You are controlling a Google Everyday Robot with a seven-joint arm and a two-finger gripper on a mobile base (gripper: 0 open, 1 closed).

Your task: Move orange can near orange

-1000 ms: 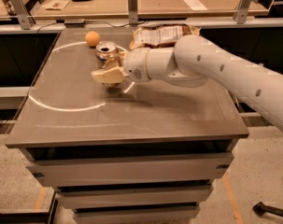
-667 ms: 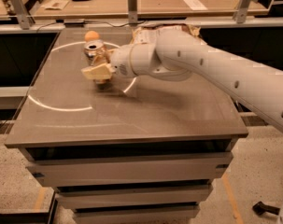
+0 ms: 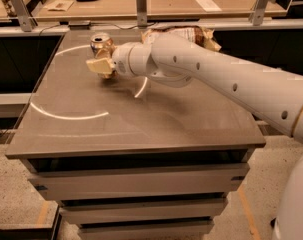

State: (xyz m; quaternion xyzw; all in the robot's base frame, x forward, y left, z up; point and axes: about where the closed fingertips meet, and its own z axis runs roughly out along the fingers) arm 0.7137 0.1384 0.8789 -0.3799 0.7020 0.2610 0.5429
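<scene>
The orange can (image 3: pixel 101 42) stands upright at the back left of the grey table (image 3: pixel 141 119), its silver top showing. My gripper (image 3: pixel 100 65) is right in front of the can, its tan fingers (image 3: pixel 94 65) closed around the can's lower body. The white arm reaches in from the right across the table. The orange does not show; the can and gripper stand where it lay before and hide that spot.
A crinkled brown chip bag (image 3: pixel 191 34) lies at the table's back edge, behind the arm. A wooden bench (image 3: pixel 156 1) with metal posts runs behind the table. The table's left edge is close to the can.
The gripper has carried the can left and toward the back of the table, to where the orange was seen. The orange has gone out of sight behind them.
</scene>
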